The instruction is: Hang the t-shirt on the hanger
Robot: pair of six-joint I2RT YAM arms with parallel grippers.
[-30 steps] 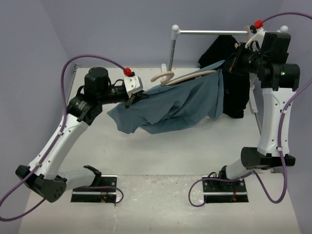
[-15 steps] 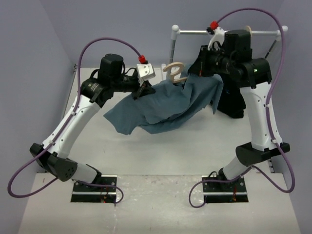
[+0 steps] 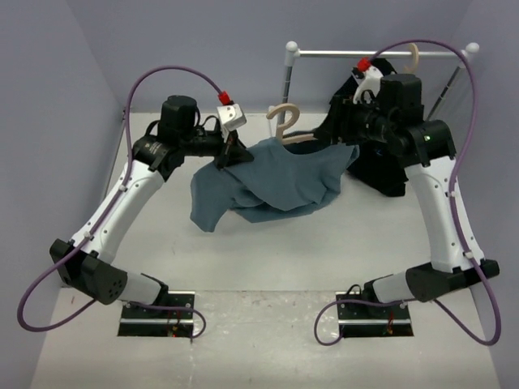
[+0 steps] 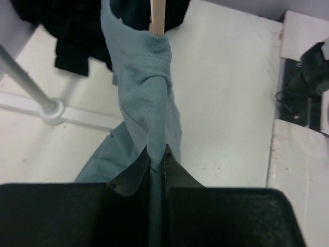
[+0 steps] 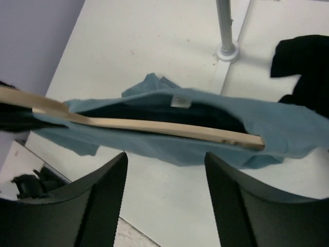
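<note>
The slate-blue t-shirt [image 3: 276, 180] hangs in the air above the table, bunched and sagging at its left. The beige hanger [image 3: 285, 123] sits inside it, hook poking out of the top. My left gripper [image 3: 230, 155] is shut on a fold of the t-shirt [image 4: 146, 92], and the hanger [image 4: 158, 15] shows past the hem. My right gripper [image 3: 340, 134] is at the shirt's right end. In the right wrist view it [image 5: 165, 157] stands open and empty, just short of the hanger [image 5: 154, 126] and t-shirt [image 5: 280, 126].
A metal rack bar [image 3: 349, 53] on a post [image 3: 289, 81] runs across the back. A black garment [image 3: 381, 166] hangs from it on a second beige hanger [image 3: 413, 57], right behind my right arm. The post's foot [image 4: 51, 110] stands on the white table.
My right gripper has opened and let go of the shirt's right end. The t-shirt has sagged and bunched toward the middle. Both arms shifted slightly.
</note>
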